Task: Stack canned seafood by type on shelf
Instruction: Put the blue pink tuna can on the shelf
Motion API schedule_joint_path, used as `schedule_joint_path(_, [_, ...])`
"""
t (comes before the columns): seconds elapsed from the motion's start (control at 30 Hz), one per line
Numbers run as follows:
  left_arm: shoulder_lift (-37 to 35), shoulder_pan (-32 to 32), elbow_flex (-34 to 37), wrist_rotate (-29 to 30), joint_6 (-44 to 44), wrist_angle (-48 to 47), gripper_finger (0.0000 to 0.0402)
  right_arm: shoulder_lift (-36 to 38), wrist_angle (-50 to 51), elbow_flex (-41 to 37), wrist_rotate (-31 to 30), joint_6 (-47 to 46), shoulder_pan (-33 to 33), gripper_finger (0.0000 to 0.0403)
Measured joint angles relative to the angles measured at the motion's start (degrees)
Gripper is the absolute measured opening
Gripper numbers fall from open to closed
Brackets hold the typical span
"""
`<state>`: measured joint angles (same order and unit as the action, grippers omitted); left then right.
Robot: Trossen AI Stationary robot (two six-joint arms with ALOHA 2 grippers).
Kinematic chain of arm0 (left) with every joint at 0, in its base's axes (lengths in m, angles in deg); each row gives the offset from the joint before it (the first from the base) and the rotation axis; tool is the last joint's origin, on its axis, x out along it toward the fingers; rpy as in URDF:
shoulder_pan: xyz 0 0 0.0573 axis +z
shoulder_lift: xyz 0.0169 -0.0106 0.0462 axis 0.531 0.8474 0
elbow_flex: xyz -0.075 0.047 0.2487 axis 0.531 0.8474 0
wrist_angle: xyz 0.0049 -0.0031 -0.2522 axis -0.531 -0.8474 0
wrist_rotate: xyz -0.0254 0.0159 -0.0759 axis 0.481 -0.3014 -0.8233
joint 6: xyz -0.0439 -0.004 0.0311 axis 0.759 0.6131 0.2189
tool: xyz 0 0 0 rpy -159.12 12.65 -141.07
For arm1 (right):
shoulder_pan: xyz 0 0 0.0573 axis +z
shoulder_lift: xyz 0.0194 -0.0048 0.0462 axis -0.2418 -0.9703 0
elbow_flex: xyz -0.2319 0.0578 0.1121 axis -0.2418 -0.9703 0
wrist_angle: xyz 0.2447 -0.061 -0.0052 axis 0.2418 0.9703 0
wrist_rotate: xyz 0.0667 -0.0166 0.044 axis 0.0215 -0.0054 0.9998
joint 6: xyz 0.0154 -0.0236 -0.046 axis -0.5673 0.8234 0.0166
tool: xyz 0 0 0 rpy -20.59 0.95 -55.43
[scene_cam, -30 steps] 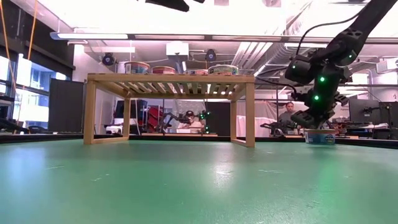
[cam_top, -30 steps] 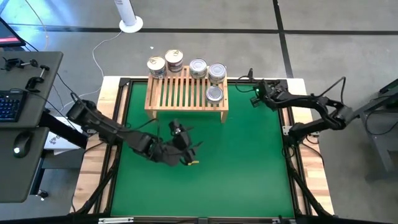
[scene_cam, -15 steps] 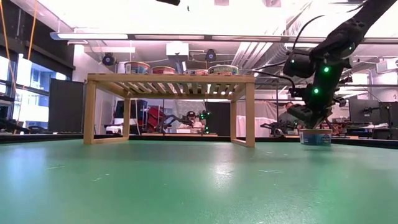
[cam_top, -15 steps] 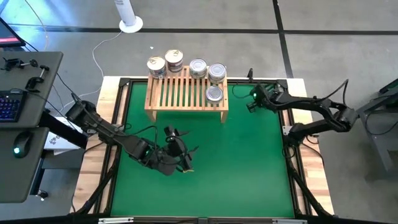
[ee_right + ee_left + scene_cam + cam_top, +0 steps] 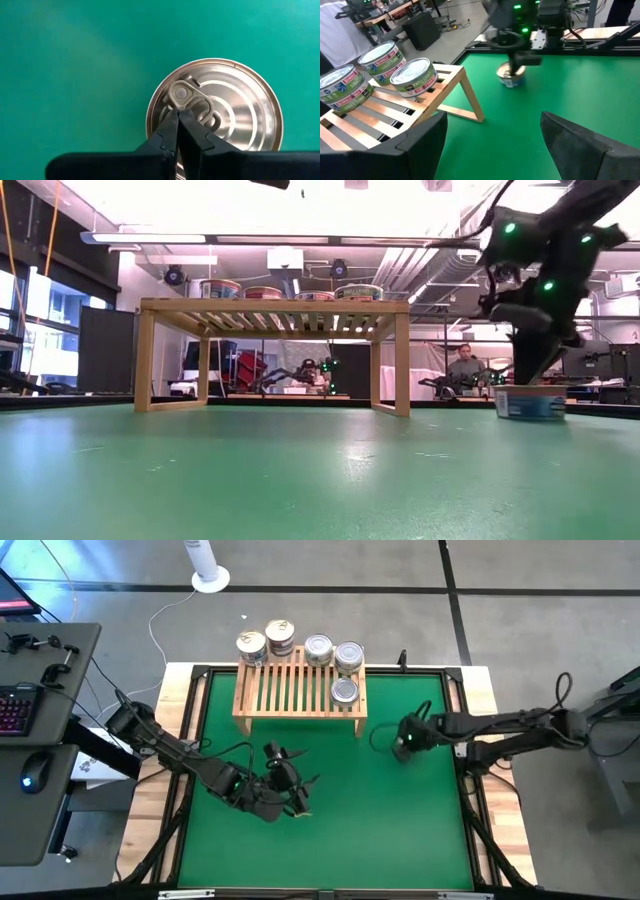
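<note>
Light-wood slatted shelf (image 5: 300, 690), standing at the far middle of the green mat (image 5: 400, 820); taken here as the landmark for all else; on its far edge, four lots of canned seafood in a row, namely a stack of two tins (image 5: 251, 646) at its left end, a second stack (image 5: 281, 637) just right of that, then a silver-lidded tin (image 5: 318, 649) and another (image 5: 349, 657) toward the right end; one further tin (image 5: 344, 691) sits nearer the front on the right side, apart from the row, so sorting by type looks only part done; loose tin (image 5: 403, 748) on the mat, off the shelf's right front leg and near it, upright with pull-tab lid facing up; right gripper (image 5: 178, 120) directly above this tin, jaws fully closed to a point and pinching the pull tab (image 5: 192, 102); judged to be dragging the tin by its tab rather than lifting it; left gripper (image 5: 297, 790) high over the mat in front of the shelf, toward its left half, fingers (image 5: 580, 145) spread wide and empty, waiting, angled toward the shelf; a person (image 5: 465, 365) seated in the room well behind the shelf.
</note>
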<state>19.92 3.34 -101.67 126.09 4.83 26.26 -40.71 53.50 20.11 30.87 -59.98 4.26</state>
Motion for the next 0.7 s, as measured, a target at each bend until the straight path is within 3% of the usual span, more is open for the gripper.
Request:
schedule_joint_path(0.23, [0.0,-1.2,0.0,0.0,0.0,0.0,0.0305,0.0,-1.9,-0.2,0.5,-14.4,19.1,0.0002])
schedule_joint_path(0.43, [0.0,-3.6,0.0,0.0,0.2,0.0,0.0305,-1.0,-13.0,-0.6,1.0,-21.8,33.7,0.0002])
schedule_joint_path(0.57, [0.0,-6.1,0.0,0.0,1.5,-0.4,0.0305,-5.3,-22.7,-0.6,-2.1,-22.9,38.8,0.0002])
schedule_joint_path(0.7, [0.0,-9.0,0.0,-0.1,4.1,-2.5,0.0305,-13.1,-34.1,-0.3,-4.7,-21.4,39.2,0.0001])
